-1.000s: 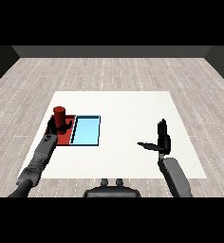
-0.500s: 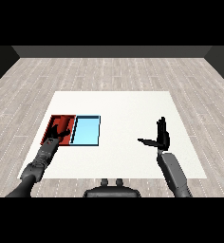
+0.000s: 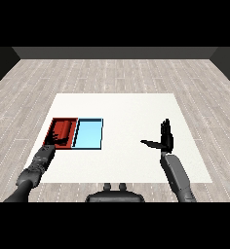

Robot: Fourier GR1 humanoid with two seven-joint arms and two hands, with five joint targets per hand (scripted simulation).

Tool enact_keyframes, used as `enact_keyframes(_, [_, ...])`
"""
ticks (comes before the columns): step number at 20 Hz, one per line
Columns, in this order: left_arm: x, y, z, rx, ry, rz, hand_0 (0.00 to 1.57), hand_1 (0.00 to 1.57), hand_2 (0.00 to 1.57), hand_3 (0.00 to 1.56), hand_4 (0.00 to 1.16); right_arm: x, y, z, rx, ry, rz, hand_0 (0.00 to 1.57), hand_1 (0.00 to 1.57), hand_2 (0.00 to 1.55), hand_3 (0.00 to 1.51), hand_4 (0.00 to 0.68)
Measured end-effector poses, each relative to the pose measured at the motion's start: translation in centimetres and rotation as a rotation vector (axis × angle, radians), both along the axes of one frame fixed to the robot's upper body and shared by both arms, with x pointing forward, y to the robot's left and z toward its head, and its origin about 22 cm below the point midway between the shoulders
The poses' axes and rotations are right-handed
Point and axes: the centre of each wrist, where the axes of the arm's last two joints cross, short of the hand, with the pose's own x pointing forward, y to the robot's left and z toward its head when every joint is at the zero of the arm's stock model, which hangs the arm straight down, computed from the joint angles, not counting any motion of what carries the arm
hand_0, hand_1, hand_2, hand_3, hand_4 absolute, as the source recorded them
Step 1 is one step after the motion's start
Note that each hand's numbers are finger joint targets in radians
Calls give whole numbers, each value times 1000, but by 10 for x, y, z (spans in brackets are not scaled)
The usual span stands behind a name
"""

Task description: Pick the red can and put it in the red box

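The red can [image 3: 64, 128] lies on its side inside the red tray [image 3: 53, 127], at the left of the table. My left hand [image 3: 56, 140] rests at the tray's near edge, just in front of the can, with its fingers relaxed and nothing held. My right hand [image 3: 164, 139] hovers over the right side of the table, far from the trays. It is open, with fingers pointing up and the thumb out to the left.
The light blue tray [image 3: 89, 134] lies against the red tray's right side and holds nothing. The white table [image 3: 122, 112] stretches between the trays and my right hand. Grey plank floor surrounds the table.
A second ago my left hand held the can upright over the red tray. The can now lies in the tray, and the hand has let go and drawn back toward me.
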Motion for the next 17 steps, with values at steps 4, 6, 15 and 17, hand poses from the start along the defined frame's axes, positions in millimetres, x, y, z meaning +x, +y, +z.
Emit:
enact_keyframes(4, [2, 4, 5, 20, 12, -13, 0, 0, 0, 0, 0, -6, 1, -1, 15, -9, 3, 0, 0, 0, 0, 0])
enact_keyframes(6, [7, -3, 6, 36, -20, -16, 0, 0, 0, 0, 0, -8, 1, -1, 26, -13, 5, 0, 0, 0, 0, 0])
enact_keyframes(15, [30, -1, 40, -86, -464, -159, 1107, 1107, 1166, 0, 0, -11, 4, 3, 35, -57, 63, 0, 0, 0, 0, 0])
enact_keyframes(17, [34, -12, 41, -134, -560, -226, 0, 0, 0, 0, 0, -10, 0, 6, 37, -66, 82, 0, 0, 0, 0, 0])
